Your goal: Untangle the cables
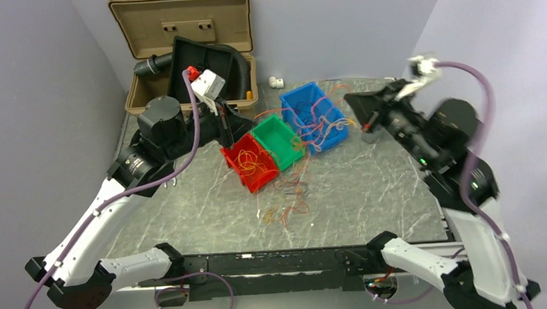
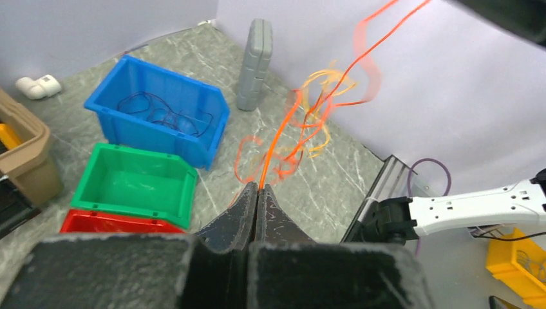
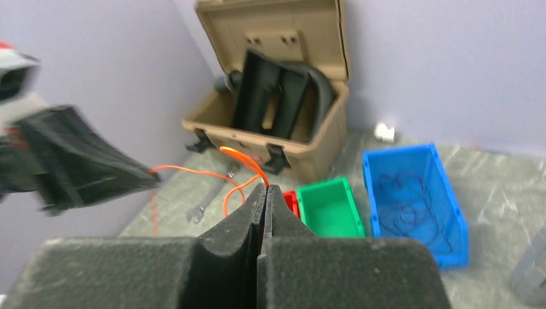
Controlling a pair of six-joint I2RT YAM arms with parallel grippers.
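The left claw (image 2: 257,188) is pinching fully shut on an orange cable (image 2: 275,141), which is rising from its tips into a blurred tangle in the air. Three bins are sitting in a row on the desk (image 1: 370,192): one red bin (image 1: 235,158) holding a clump of cables (image 1: 255,163), one green bin (image 1: 279,146), and one blue bin (image 1: 297,98) carrying dark ones. Loose cables (image 1: 291,195) are lying on the desk just in front of the red bin. The right claw (image 3: 265,188) is clamping shut too, gripping one orange strand (image 3: 248,162) at its tips. One tan case (image 1: 181,23) is standing open behind.
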